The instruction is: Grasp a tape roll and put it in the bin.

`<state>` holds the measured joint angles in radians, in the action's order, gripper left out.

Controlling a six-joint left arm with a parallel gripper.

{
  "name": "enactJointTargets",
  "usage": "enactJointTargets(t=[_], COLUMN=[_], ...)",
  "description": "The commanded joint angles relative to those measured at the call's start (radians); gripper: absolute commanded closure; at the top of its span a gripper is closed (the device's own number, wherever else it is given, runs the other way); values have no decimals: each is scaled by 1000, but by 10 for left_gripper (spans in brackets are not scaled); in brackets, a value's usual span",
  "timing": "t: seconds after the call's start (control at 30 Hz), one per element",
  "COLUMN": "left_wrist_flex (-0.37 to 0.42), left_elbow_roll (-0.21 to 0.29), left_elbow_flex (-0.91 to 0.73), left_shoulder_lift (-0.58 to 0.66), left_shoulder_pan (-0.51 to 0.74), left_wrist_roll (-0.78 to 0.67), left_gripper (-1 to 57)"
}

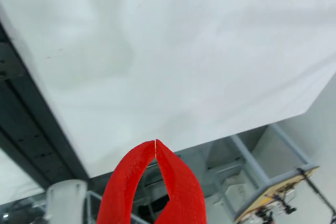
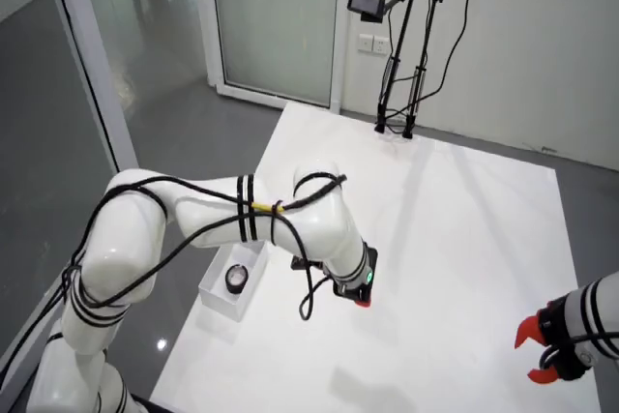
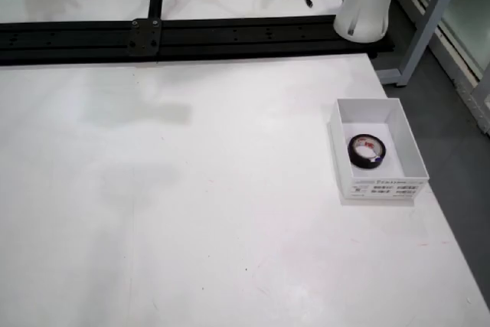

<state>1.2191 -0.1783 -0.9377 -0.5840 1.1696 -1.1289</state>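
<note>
— Where's the black tape roll sitting?

— Flat on the floor of the white bin, hole upward, with a red-and-white label showing through its middle. In the overhead view the bin stands at the right edge of the worktop, about midway along it. I'd judge the task essentially finished, since no other roll shows anywhere on the worktop.

— And the claw?

— The red claw has its two tips pressed together with nothing between them; the wrist view shows them meeting at a point over bare worktop near an edge. That fits an arm with no load to carry.

— Why is the arm bent like that?

— In the side view the white arm folds over the bin's side of the worktop, wrist held high above it. It looks like a pose for clearing the bin.

— Materials?

— The bin looks like thin card, straight-walled and rectangular, with a printed label on one outer face. The roll is glossy and dark. The worktop is smooth, matte white. The claw's fingers are curved, tapering, and look like matte plastic.
</note>
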Motion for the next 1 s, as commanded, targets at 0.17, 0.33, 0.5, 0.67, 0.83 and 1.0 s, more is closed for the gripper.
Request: enactJointTargets(t=[0.17,0.33,0.5,0.67,0.83,1.0], left_wrist_flex=[7,7,7,7,7,7], left_elbow_roll=[-55,-55,-53,-52,-49,-49], left_elbow_flex=[0,-1,-7,-9,-9,-9], left_shoulder_lift=[7,7,7,7,7,9], left_shoulder_pan=[-179,-139,-74,-4,47,64], left_wrist_roll=[3,3,3,3,3,3], left_gripper=[565,565,565,565,565,565])
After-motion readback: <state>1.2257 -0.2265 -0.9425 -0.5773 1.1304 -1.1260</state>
